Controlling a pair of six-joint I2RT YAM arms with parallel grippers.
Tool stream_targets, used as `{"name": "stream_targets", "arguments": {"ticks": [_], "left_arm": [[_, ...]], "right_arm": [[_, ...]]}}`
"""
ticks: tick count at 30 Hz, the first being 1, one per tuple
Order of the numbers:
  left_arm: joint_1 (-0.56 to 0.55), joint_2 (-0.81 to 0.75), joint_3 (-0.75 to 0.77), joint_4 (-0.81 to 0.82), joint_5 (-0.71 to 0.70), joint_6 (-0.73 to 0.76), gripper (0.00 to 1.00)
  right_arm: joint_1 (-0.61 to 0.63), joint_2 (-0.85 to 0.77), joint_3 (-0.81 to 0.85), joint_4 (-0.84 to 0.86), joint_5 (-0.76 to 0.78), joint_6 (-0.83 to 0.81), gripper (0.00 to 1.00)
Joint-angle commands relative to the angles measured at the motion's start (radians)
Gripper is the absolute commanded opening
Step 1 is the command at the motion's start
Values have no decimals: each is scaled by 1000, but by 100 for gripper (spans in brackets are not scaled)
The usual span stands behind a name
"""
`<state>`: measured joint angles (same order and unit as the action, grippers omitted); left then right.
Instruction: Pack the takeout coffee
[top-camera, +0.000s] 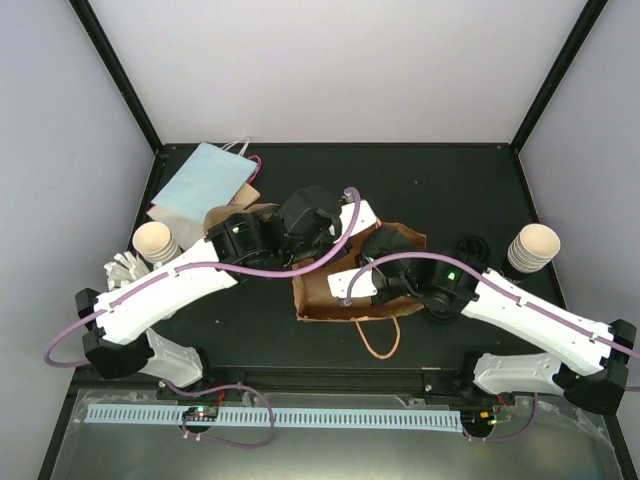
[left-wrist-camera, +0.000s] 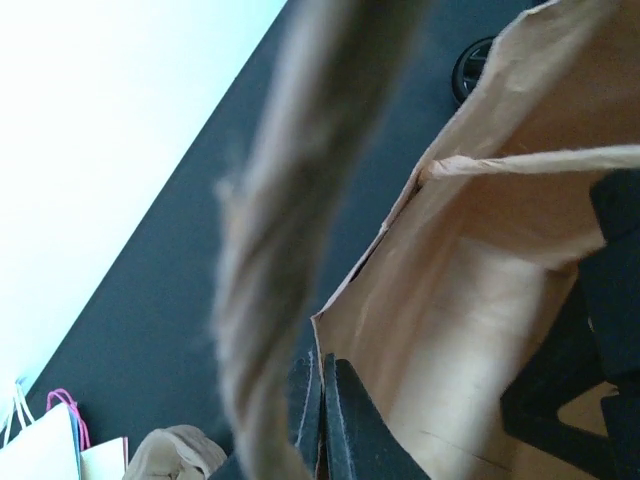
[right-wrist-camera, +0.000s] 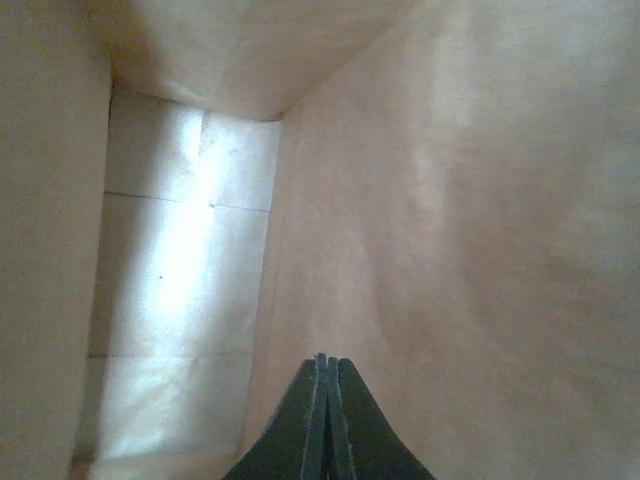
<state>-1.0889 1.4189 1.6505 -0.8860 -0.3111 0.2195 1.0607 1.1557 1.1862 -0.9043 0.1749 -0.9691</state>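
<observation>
At the bottom centre of the right wrist view, the right gripper (right-wrist-camera: 322, 405) has its fingers pressed together on nothing, deep inside the brown bag (right-wrist-camera: 450, 200). Only bare paper walls show around it. The left gripper (left-wrist-camera: 320, 400) is likewise closed, seemingly pinching that bag's rim, with a blurred twine handle (left-wrist-camera: 290, 200) in front.

The cups, cream inside, stand outside the bag, well apart from both grippers. The left stack of cups (top-camera: 153, 240) is at middle left and the right stack of cups (top-camera: 533, 247) at middle right. A black lid (top-camera: 470, 246) lies between the bag and the right stack. A pale-blue bag (top-camera: 203, 178) lies at upper left.
</observation>
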Motion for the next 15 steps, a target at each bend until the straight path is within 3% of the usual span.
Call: {"name": "stream_targets", "arguments": {"ticks": [1,15], "left_arm": [[-1,16,44,-26,-36,-25,1],[24,103,143,-86,-91,-90,1]], "right_arm": [[8,-33,72,104,96,-22,1],[7,-200,116,253,147,120,1]]}}
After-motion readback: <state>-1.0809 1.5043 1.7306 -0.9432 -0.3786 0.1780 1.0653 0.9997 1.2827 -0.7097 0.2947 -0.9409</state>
